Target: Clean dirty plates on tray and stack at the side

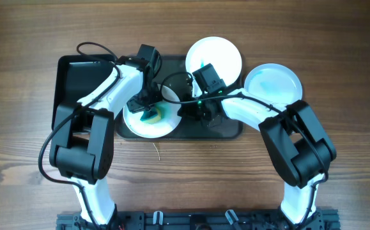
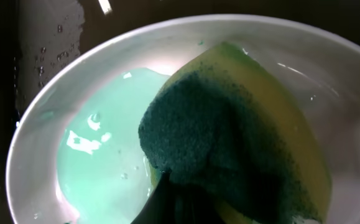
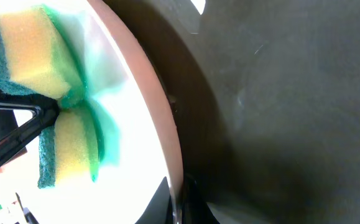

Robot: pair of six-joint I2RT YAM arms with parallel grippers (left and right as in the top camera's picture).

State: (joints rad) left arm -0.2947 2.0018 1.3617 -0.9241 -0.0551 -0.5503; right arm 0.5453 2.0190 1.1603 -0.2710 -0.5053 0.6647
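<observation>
One dirty plate (image 1: 140,124) lies on the left part of the dark grey tray (image 1: 226,131). My left gripper (image 1: 147,110) is shut on a yellow-and-green sponge (image 1: 151,115) and presses it on this plate. In the left wrist view the sponge (image 2: 229,137) sits beside a teal soapy pool (image 2: 105,155) on the plate (image 2: 61,81). My right gripper (image 1: 186,110) is shut on the plate's right rim (image 3: 167,124), one jaw on each side (image 3: 176,202). Two more plates with teal smears lie at the back right (image 1: 220,51) (image 1: 274,83), one partly over the tray's edge and one off the tray.
A smaller, deeper black container (image 1: 76,80) stands left of the tray. The right arm reaches over the tray's middle. The wooden table (image 1: 338,38) surrounds everything. The tray floor (image 3: 279,93) shows dark and wet in the right wrist view.
</observation>
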